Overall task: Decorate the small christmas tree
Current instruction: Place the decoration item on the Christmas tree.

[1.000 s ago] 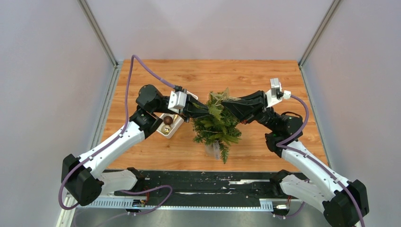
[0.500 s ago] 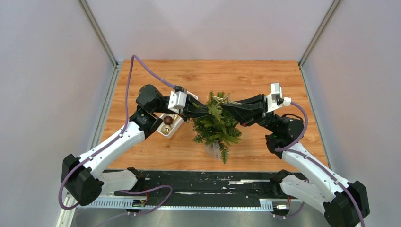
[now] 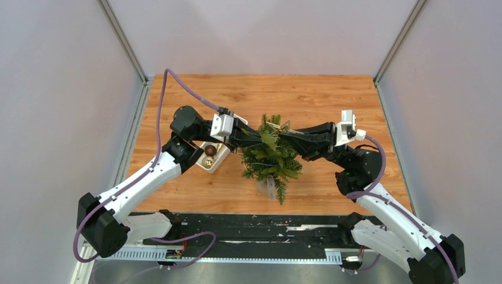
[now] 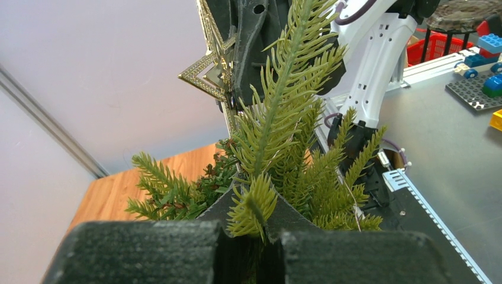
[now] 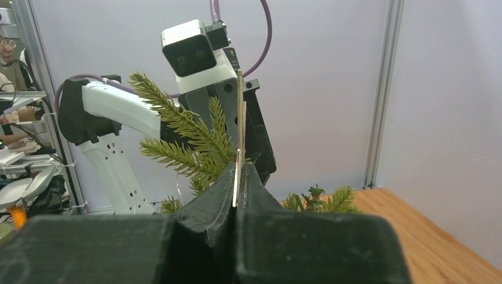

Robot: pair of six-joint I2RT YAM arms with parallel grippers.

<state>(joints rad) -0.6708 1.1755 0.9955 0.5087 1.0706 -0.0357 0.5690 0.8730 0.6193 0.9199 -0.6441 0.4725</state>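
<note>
The small christmas tree [image 3: 271, 157] is a little green fir with bushy, spiky branches. It stands on a small clear base [image 3: 266, 187] in the middle of the wooden bench [image 3: 331, 100]. One branch [image 4: 269, 124] near its top is pinched in the closed left gripper [image 4: 258, 222]. A thin gold star [image 3: 277, 125] is right by the treetop, pinched in the closed right gripper [image 5: 237, 189].

toy bricks [image 4: 490, 42] lie on a grey surface [image 4: 450, 148] near a red basket [image 4: 444, 50].
</note>
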